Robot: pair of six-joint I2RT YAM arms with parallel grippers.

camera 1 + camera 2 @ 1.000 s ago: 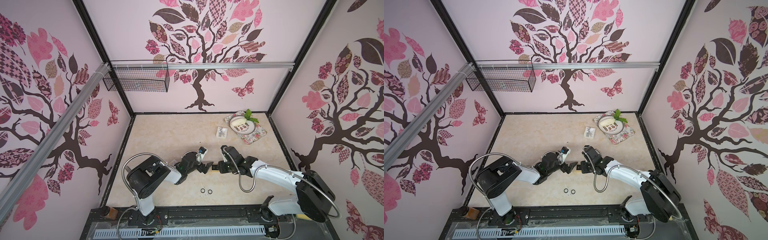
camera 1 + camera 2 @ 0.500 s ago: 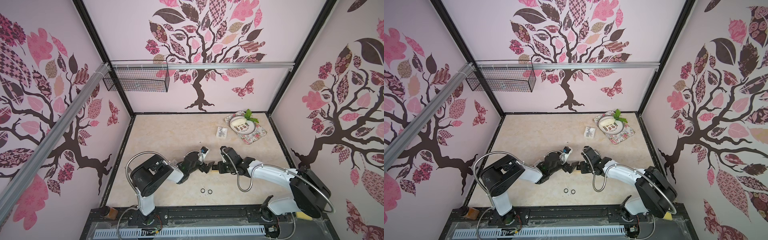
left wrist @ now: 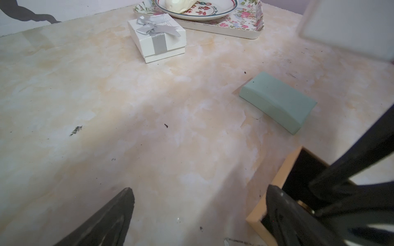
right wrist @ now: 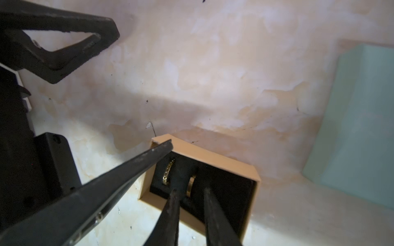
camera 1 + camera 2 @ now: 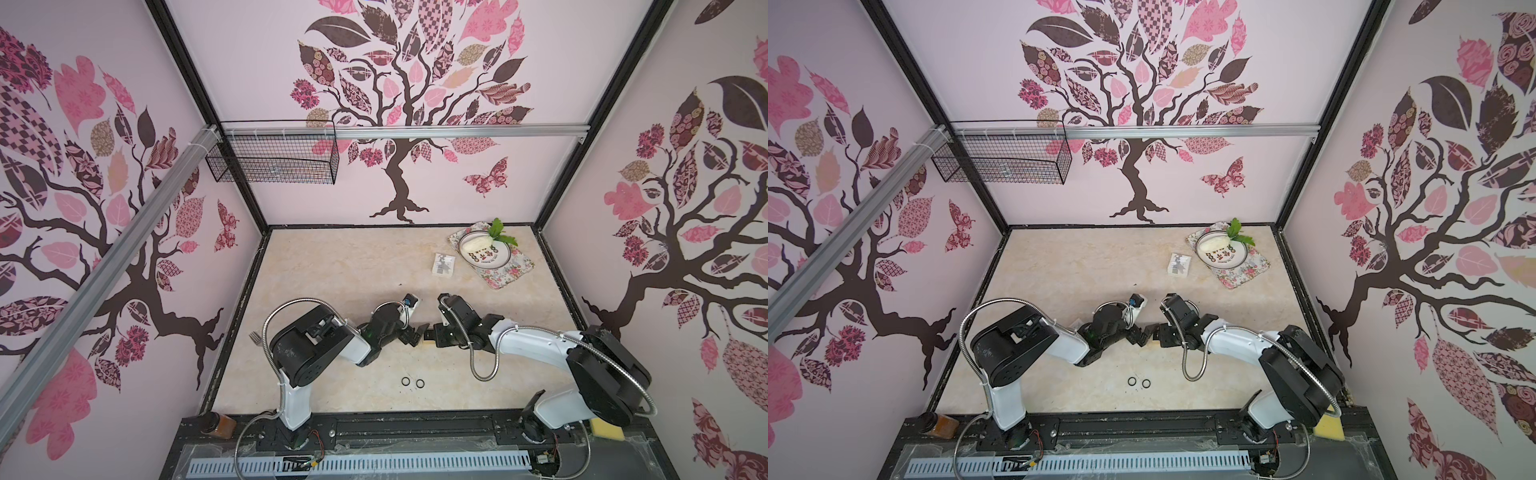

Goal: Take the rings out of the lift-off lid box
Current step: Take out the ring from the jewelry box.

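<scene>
My right gripper [image 4: 190, 189] is inside the open tan cardboard box with the black foam insert [image 4: 204, 157]. Its jaws stand a narrow gap apart astride a plain gold band [image 4: 191, 184], and I cannot tell whether they pinch it. A studded gold ring [image 4: 167, 172] sits in the neighbouring slot. My left gripper [image 3: 201, 188] is spread wide, one finger [image 4: 128, 181] touching the box's corner. In a top view, two thick black rings [image 5: 406, 381] lie on the beige marbled table [image 5: 332, 270] at 6 o'clock from the box. A mint-green rectangular lid [image 3: 277, 104] lies nearby. The round white plate [image 3: 223, 10] at 1 o'clock carries red lettering (too blurred to read).
</scene>
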